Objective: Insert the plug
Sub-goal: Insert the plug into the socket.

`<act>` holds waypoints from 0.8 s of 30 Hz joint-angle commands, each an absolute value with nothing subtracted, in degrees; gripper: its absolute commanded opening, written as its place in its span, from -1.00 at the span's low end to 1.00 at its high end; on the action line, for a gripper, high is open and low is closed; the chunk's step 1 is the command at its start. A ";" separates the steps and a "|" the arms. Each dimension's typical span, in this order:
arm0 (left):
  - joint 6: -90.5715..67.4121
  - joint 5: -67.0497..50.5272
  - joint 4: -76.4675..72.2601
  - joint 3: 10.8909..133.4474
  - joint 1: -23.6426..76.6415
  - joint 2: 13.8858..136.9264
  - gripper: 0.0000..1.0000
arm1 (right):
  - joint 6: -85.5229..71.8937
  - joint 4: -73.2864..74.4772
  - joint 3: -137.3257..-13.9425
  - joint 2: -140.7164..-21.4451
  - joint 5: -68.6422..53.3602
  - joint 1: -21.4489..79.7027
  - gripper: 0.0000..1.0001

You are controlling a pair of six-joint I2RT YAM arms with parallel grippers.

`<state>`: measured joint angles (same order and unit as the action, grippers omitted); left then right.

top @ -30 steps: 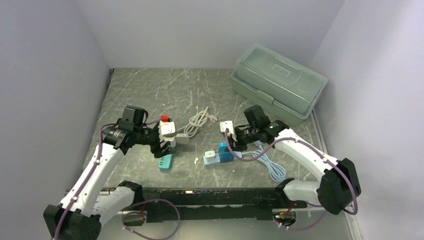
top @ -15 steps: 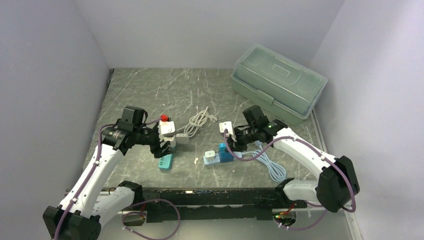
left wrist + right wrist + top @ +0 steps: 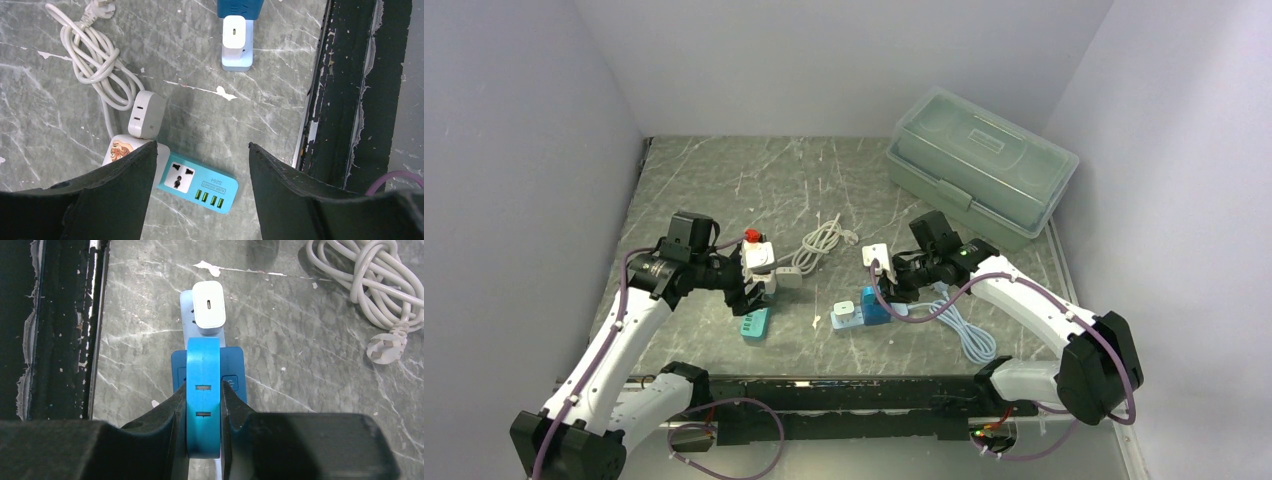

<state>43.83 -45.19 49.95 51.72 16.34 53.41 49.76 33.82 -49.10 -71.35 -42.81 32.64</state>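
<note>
Plug (image 3: 202, 390) above strip (image 3: 233, 362), near table edge (image 3: 103, 340)

Grey marbled table (image 3: 824, 180), white-veined and scuffed. Hemmed behind, left and right of the table by plain pale lilac walls (image 3: 844, 60). Chipped black rail (image 3: 844, 395) along the table's near edge. Green lidded box (image 3: 979, 160) at the table's far right corner. Lit softly, evenly.

The grey, marble-veined desk (image 3: 724, 190) carries a pale green lidded toolbox (image 3: 980, 165) at its far right corner. Mid-desk lies a coiled white cable (image 3: 822, 240). Nearer the front sit two strips well apart: a teal power strip (image 3: 754, 323) on the left, and a light-blue power strip (image 3: 846, 318) with a white charger (image 3: 845, 305) plugged in. A pale blue cable (image 3: 969, 335) loops to the right.
</note>
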 commanded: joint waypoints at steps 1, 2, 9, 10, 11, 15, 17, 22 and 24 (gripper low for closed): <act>43.24 -46.33 48.59 52.29 16.59 53.17 0.43 | 51.40 34.26 -50.62 -71.34 -43.09 32.47 -1.00; 43.29 -46.39 48.67 52.29 16.56 53.17 0.43 | 51.49 34.27 -50.63 -71.50 -43.07 32.48 -1.00; 43.33 -46.41 48.64 52.38 16.59 53.00 0.42 | 51.50 34.28 -50.82 -72.84 -43.03 32.49 -1.00; 43.33 -46.45 48.69 52.45 16.61 53.04 0.42 | 51.55 34.46 -50.93 -73.23 -42.86 32.52 -1.00; 43.33 -46.49 48.75 52.47 16.60 53.12 0.42 | 51.59 34.72 -51.04 -73.48 -42.74 32.45 -1.00; 43.15 -46.74 48.67 52.68 16.55 53.26 0.42 | 51.46 34.91 -50.91 -73.97 -42.53 32.69 -1.00; 43.22 -46.76 48.59 52.65 16.61 53.18 0.42 | 51.30 34.88 -50.83 -74.04 -42.26 32.83 -1.00; 43.29 -46.84 48.21 52.82 16.52 53.42 0.42 | 51.33 36.32 -51.41 -74.86 -41.12 33.58 -1.00; 43.31 -46.93 48.23 52.82 16.54 53.43 0.42 | 51.27 36.39 -51.42 -74.94 -40.84 33.82 -1.00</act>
